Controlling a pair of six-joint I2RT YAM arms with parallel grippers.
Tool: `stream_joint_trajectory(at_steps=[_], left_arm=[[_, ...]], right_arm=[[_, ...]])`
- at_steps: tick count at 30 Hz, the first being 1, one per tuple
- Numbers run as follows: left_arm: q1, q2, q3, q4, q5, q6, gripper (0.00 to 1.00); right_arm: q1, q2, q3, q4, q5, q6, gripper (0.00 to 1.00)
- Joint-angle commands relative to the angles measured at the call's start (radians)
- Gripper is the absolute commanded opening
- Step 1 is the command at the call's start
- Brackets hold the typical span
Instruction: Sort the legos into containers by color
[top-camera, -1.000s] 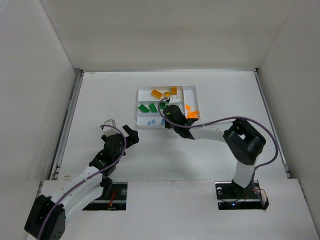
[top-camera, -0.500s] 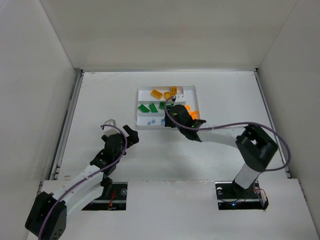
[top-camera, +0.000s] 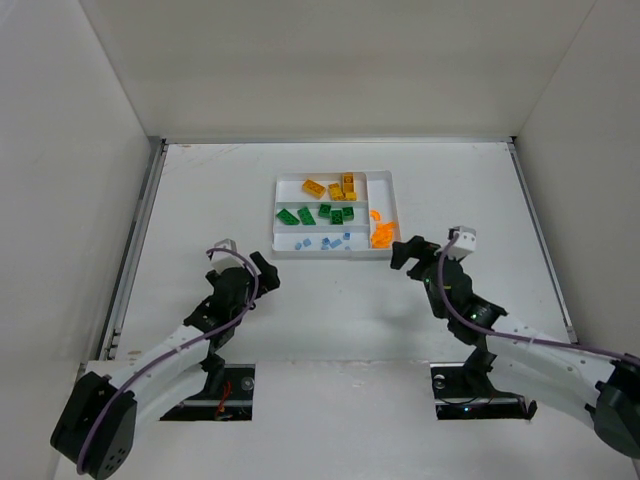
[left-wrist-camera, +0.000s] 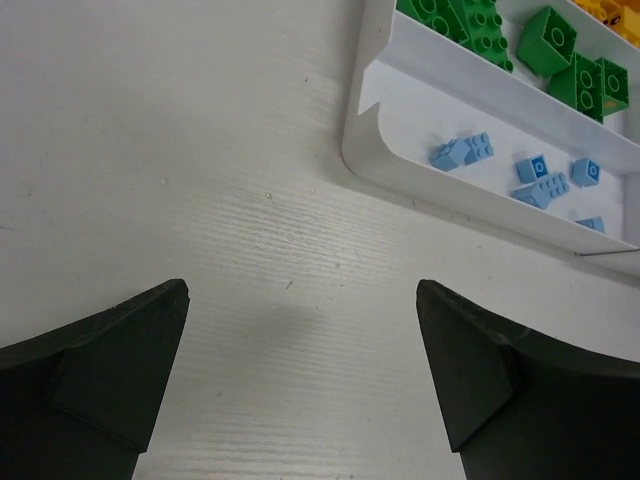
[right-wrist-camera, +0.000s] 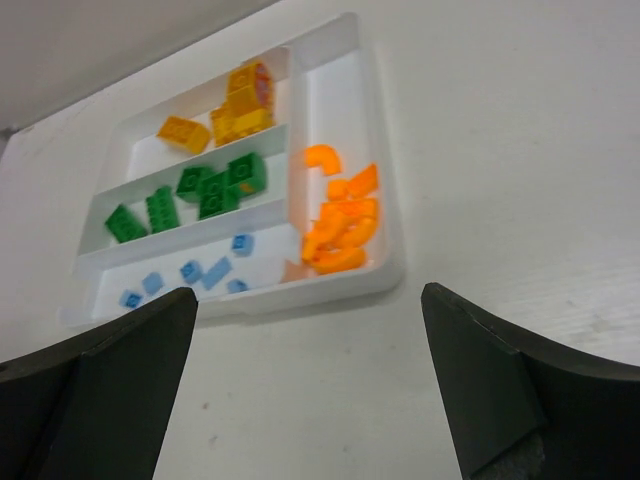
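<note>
The white tray of containers lies at the table's middle back. Yellow legos fill its far slot, green legos the middle slot, light blue legos the near slot, and orange legos the narrow right slot. My right gripper hovers open and holding nothing just off the tray's near right corner; its wrist view shows the tray and the orange legos ahead. My left gripper is open with nothing in it, left of the tray, facing the blue legos.
White walls close in the table on the left, back and right. Both arm bases sit at the near edge. The tray's near left corner lies just ahead of my left gripper.
My right gripper has drawn back from over the tray's light blue slot to the near right and opened its jaws. The left arm has hardly moved.
</note>
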Motion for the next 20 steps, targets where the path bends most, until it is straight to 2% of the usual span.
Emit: stream_joint_trajectory(at_steps=[1, 9, 15, 20], left_arm=[[-0.005, -0.031, 0.059, -0.020, -0.013, -0.017, 1.00], [0.101, -0.195, 0.079, -0.230, -0.025, -0.060, 1.00], [0.164, -0.203, 0.058, -0.272, 0.016, -0.152, 1.00], [0.161, -0.198, 0.084, -0.276, 0.048, -0.141, 1.00]], right_arm=[[-0.026, -0.080, -0.056, -0.044, 0.105, 0.108, 1.00], [-0.132, -0.143, -0.163, -0.100, 0.105, 0.240, 1.00], [-0.146, -0.135, -0.174, -0.094, 0.102, 0.249, 1.00], [-0.118, -0.148, -0.177, -0.098, 0.125, 0.246, 1.00]])
